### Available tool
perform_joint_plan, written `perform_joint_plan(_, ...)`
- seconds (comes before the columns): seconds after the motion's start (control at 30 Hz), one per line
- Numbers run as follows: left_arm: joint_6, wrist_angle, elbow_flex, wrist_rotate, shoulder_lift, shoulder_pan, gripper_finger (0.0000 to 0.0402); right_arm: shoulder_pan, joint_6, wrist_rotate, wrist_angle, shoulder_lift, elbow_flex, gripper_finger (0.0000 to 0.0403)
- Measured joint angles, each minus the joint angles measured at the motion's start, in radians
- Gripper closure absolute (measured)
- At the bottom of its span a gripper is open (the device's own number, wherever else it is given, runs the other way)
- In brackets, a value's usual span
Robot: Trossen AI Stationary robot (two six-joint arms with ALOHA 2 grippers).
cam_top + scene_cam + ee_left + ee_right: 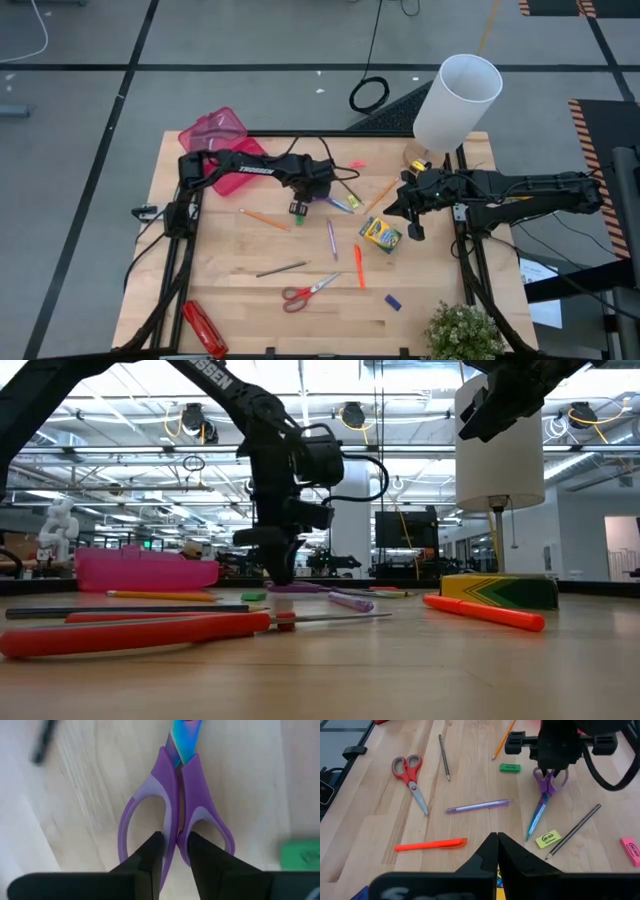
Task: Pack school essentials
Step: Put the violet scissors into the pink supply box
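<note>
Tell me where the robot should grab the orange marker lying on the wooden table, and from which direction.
Grip the orange marker across the middle of its slim barrel, coming straight down from above. It lies flat with bare wooden table along both long sides, so jaws can straddle it there. The right gripper hovers nearest, by the green-yellow crayon box.

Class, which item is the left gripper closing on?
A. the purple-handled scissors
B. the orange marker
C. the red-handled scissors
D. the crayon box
A: the left wrist view shows the left gripper with its fingers pinching the inner handles of the purple-handled scissors.
</note>
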Motion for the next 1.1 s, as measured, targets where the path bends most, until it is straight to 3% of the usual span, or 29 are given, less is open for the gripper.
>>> perform_joint_plan(0.4, -0.16, -0.118, 0.001, -0.035, -0.146, -0.005, 0.0314, 0.0, 0.007, 0.004, -0.004, 0.0, 0.0, 0.0403)
perform_joint_plan(1.1, -0.614, -0.537, 0.002, -0.26, -0.423, 0.056, 0.0314, 0.0, -0.017, 0.004, 0.003, 0.0, 0.0, 0.0403)
